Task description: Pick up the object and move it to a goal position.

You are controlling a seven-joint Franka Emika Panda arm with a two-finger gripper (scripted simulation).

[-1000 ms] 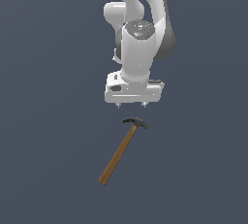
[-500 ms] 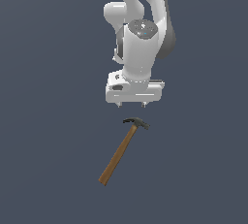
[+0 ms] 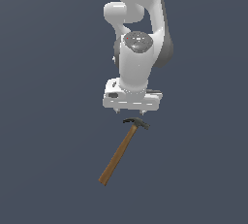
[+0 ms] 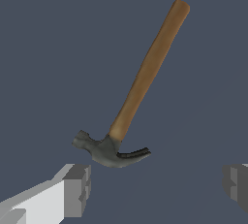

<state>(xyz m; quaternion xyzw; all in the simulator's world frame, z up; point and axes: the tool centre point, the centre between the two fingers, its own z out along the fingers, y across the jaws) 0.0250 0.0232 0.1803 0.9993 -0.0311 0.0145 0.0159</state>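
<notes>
A claw hammer lies flat on the dark grey ground, its dark metal head toward the arm and its brown wooden handle running down to the exterior view's left. It also shows in the wrist view, with the head close to the fingers. My gripper hangs just behind and above the hammer's head, open and empty, not touching it. In the wrist view the gripper has its jaws wide apart, with one grey fingertip beside the head.
The ground is a plain dark grey surface with no other objects in view. The white arm rises above the gripper.
</notes>
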